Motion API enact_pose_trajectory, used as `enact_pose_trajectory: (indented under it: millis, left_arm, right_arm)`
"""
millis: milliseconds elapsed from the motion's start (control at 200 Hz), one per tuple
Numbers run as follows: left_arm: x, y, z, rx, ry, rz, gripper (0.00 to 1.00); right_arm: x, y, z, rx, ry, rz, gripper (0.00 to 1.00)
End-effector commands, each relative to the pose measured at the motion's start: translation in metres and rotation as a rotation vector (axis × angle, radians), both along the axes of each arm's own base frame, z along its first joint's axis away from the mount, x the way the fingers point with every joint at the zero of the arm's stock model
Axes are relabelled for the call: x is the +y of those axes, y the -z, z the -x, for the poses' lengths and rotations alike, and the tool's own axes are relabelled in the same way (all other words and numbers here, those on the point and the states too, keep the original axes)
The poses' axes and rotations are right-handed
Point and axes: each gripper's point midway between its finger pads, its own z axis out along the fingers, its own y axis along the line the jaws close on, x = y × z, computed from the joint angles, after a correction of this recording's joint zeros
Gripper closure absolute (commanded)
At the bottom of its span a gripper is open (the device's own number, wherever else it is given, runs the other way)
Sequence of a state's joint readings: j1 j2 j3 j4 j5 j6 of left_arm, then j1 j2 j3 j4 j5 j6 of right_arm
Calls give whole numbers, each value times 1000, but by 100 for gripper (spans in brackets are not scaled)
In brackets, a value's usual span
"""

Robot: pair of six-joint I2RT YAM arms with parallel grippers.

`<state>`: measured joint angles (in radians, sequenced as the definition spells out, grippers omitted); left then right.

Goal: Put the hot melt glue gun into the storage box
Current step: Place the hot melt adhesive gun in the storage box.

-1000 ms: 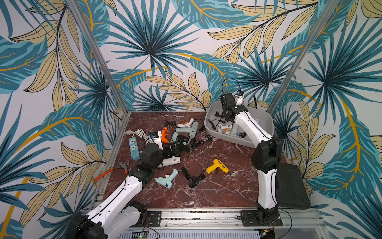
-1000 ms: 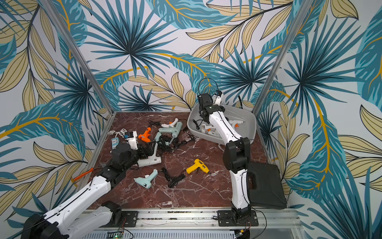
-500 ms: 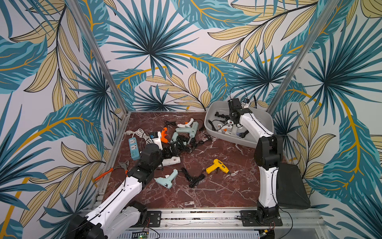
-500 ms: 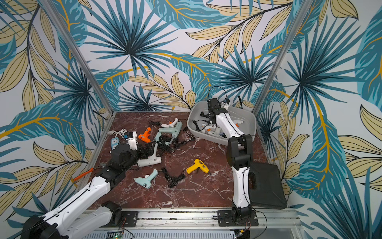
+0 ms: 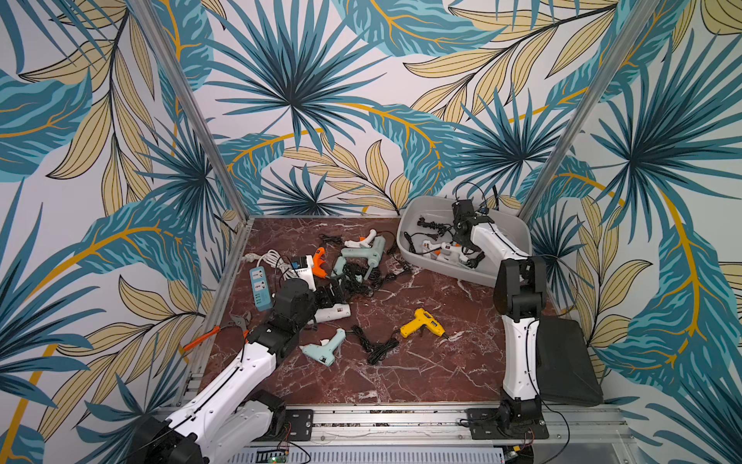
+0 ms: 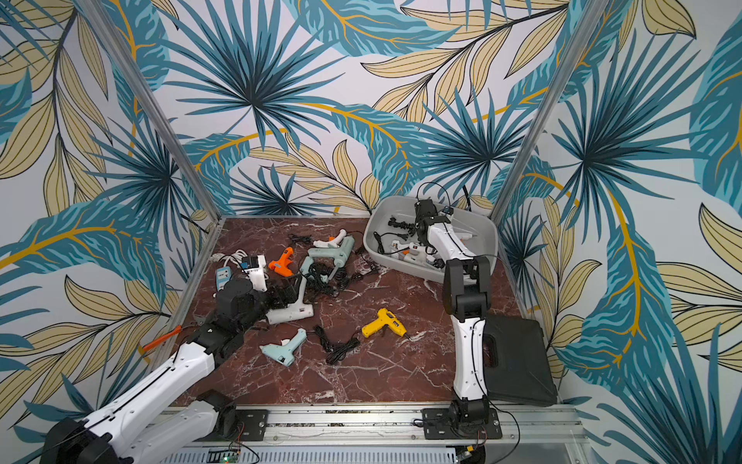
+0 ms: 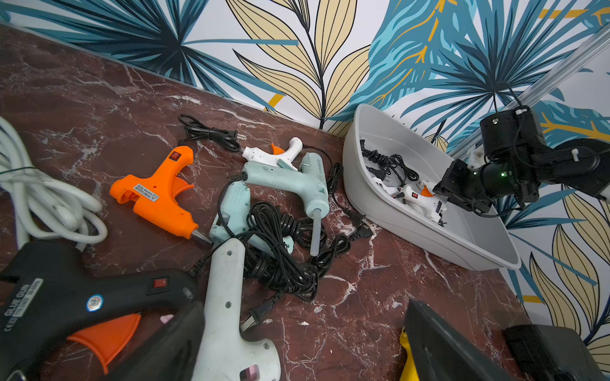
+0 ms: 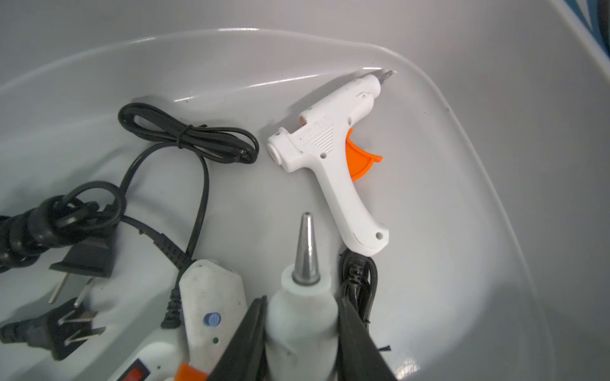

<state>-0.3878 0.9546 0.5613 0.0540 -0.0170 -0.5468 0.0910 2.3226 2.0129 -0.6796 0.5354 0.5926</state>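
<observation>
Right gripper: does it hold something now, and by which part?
Yes. The right gripper grips a white glue gun by its barrel, just behind the metal nozzle, inside the storage box.

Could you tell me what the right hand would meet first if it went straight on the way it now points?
Probably the small white glue gun with the orange trigger, lying ahead of the larger gun that the right hand grips; behind it stands the storage box wall. Depth is unclear.
</observation>
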Motion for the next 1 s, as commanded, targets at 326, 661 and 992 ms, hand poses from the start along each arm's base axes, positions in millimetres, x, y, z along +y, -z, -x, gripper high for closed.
enact_pose_trajectory:
  millis: [326, 661, 992]
  left_arm:
    - [3, 5, 1, 8, -1, -16, 0]
    - [-12, 7, 2, -1, 93, -17, 0]
    - [-81, 17, 10, 26, 434, -39, 0]
  right_arm:
    - [9, 9, 3, 53, -54, -89, 41]
    - [52, -44, 21, 22, -260, -147, 41]
    - [118, -39, 101, 93, -457, -252, 41]
